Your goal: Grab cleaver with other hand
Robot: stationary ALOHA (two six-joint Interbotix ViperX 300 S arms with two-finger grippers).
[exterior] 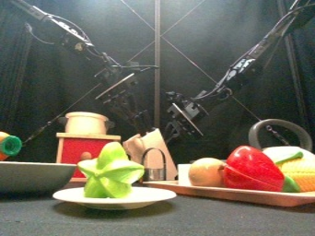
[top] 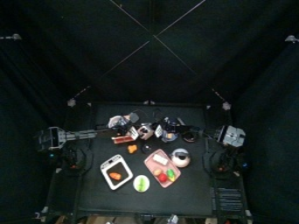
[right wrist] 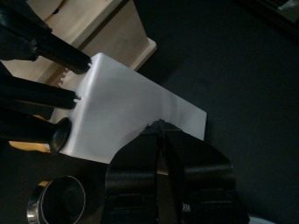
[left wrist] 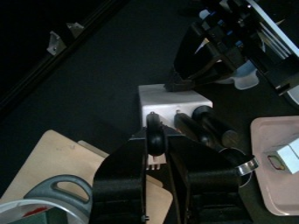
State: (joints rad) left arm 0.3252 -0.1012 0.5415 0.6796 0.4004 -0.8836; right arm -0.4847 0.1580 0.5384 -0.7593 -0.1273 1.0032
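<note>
Black table (top: pixel 93 175), knife block (left wrist: pixel 176 103), left jaws pinching cleaver handle (left wrist: pixel 155 133), right jaws at the block.

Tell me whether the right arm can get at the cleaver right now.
Probably not. The right gripper sits at the knife block, with the cleaver blade inside the block; the left gripper holds the handle end, clear of that spot.

My black table (top: pixel 93 197) carries, along its front, a white plate (exterior: pixel 113 197) with a green star-shaped fruit, a grey bowl (exterior: pixel 31 175) beside it, and a pink tray (exterior: pixel 246 194) of toy produce. Behind stand a knife block (exterior: pixel 154 152), a red box (exterior: pixel 84 147) and a cutting board (left wrist: pixel 59 162).
</note>
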